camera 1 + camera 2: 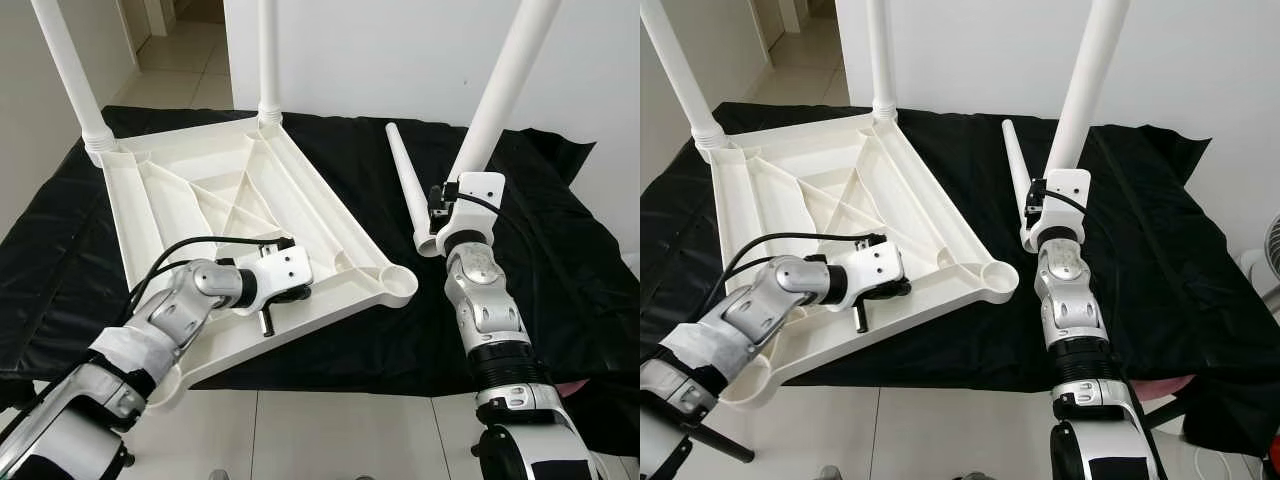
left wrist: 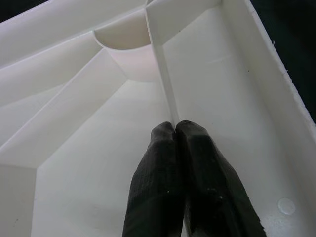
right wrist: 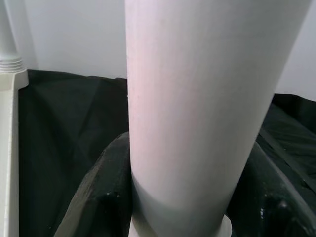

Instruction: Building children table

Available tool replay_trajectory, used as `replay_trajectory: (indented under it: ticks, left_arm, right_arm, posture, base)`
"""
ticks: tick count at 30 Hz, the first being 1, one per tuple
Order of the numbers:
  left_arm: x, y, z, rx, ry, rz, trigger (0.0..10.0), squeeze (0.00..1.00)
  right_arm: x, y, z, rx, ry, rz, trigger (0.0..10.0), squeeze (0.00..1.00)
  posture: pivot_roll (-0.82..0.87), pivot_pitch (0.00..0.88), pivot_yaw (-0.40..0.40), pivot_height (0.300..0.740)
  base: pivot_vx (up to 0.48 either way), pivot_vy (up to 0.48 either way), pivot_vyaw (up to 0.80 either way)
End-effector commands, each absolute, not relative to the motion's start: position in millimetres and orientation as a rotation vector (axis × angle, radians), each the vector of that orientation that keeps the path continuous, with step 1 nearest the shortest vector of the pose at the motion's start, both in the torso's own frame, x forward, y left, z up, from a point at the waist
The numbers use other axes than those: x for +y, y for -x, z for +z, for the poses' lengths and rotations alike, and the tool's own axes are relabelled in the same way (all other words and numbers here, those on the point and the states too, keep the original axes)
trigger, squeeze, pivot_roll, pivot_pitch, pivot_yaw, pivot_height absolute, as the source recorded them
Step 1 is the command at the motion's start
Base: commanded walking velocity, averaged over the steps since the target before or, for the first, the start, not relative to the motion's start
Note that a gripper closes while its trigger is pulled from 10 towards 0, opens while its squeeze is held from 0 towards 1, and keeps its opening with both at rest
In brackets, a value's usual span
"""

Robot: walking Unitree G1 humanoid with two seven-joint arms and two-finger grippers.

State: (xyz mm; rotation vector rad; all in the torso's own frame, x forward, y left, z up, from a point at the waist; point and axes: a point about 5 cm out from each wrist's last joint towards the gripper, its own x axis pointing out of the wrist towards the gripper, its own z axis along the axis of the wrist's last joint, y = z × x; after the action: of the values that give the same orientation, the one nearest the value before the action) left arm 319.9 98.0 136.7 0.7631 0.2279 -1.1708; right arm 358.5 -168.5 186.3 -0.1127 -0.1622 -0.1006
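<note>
White tabletop rib pinched by left gripper; right gripper clamps a leg near the empty corner socket.

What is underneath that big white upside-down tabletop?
A black cloth lies spread under the tabletop, showing all around it. The tabletop hides the patch directly beneath, and the cloth covers whatever surface it lies on.

We see the tabletop lying upside down on the cloth, two legs standing at its far corners. Right of the tabletop a loose leg lies on the cloth. Further right stands another leg; nearest the tabletop's near right corner is an open socket.
</note>
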Motion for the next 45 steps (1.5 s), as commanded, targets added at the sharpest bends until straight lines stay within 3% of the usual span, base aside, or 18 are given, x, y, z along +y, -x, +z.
replay_trajectory:
  ticks: [1, 5, 6, 7, 8, 9, 12, 13, 20, 21, 22, 30, 34, 45]
  left_arm:
    - [112, -319, 124, 0.319, -0.806, -1.163, 0.0, 0.0]
    - [114, -322, 124, 0.317, -0.808, -1.141, 0.0, 0.0]
    - [115, -326, 128, 0.301, -0.808, -1.11, 3.8, 0.0]
    - [115, -329, 131, 0.282, -0.814, -1.097, 8.4, 0.0]
    - [115, -329, 131, 0.282, -0.814, -1.097, 8.4, 0.0]
    - [114, -330, 136, 0.248, -0.811, -1.095, 10.0, 0.0]
    - [111, -331, 145, 0.201, -0.779, -1.094, 10.0, 0.0]
    - [109, -330, 151, 0.181, -0.724, -1.104, 10.0, 1.0]
    - [100, -324, 175, 0.088, -0.536, -1.138, 10.0, 1.0]
    - [97, -323, 180, 0.059, -0.494, -1.136, 10.0, 0.82]
    - [93, -321, 184, 0.031, -0.448, -1.131, 10.0, 0.0]
    - [80, -317, 191, -0.034, -0.317, -1.073, 10.0, 0.0]
    - [68, -314, 189, -0.088, -0.214, -0.956, 10.0, 0.0]
    - [64, -308, 183, -0.054, -0.163, -0.933, 10.0, 0.0]
  right_arm:
    - [-165, -359, 185, -0.149, 0.115, -0.071, 10.0, 0.0]
    - [-162, -359, 183, -0.14, 0.121, -0.049, 10.0, 0.0]
    - [-156, -359, 181, -0.13, 0.125, -0.003, 10.0, 0.0]
    - [-151, -358, 178, -0.121, 0.125, 0.036, 10.0, 0.0]
    - [-151, -358, 178, -0.121, 0.125, 0.036, 10.0, 0.0]
    - [-147, -357, 177, -0.118, 0.127, 0.07, 10.0, 0.0]
    - [-145, -355, 175, -0.118, 0.12, 0.105, 10.0, 0.0]
    - [-145, -353, 174, -0.118, 0.114, 0.115, 10.0, 0.0]
    - [-148, -347, 169, -0.108, 0.117, 0.137, 10.0, 0.0]
    - [-149, -345, 167, -0.103, 0.122, 0.136, 10.0, 0.0]
    - [-149, -344, 165, -0.099, 0.124, 0.139, 10.0, 0.0]
    - [-148, -338, 164, -0.124, 0.15, 0.176, 10.0, 0.0]
    - [-145, -322, 161, -0.185, 0.104, 0.223, 10.0, 0.0]
    - [-140, -308, 157, -0.209, 0.067, 0.276, 10.0, 0.0]
  posture:
    - [0.04, 0.0, -0.052, 0.74]
    - [0.04, 0.0, -0.053, 0.74]
    - [0.04, 0.0, -0.056, 0.74]
    - [0.04, 0.0, -0.055, 0.74]
    - [0.04, 0.0, -0.055, 0.74]
    - [0.04, 0.0, -0.054, 0.74]
    - [0.04, 0.0, -0.054, 0.74]
    - [0.03, 0.0, -0.057, 0.74]
    - [0.03, 0.002, -0.059, 0.74]
    - [0.03, 0.002, -0.059, 0.74]
    - [0.03, 0.004, -0.06, 0.74]
    - [0.03, 0.016, -0.064, 0.74]
    - [0.03, 0.031, -0.079, 0.74]
    - [0.03, 0.039, -0.074, 0.74]
  base:
    - [0.0, 0.0, 0.0]
    - [0.0, 0.0, 0.0]
    - [0.0, 0.0, 0.0]
    - [0.0, 0.0, 0.0]
    - [0.0, 0.0, 0.0]
    - [0.0, 0.0, 0.0]
    - [0.0, 0.0, 0.0]
    - [0.0, 0.0, 0.0]
    - [0.0, 0.0, 0.0]
    - [0.0, 0.0, 0.0]
    - [0.0, 0.0, 0.0]
    - [0.0, 0.0, 0.0]
    - [0.0, 0.0, 0.0]
    - [0.0, 0.0, 0.0]
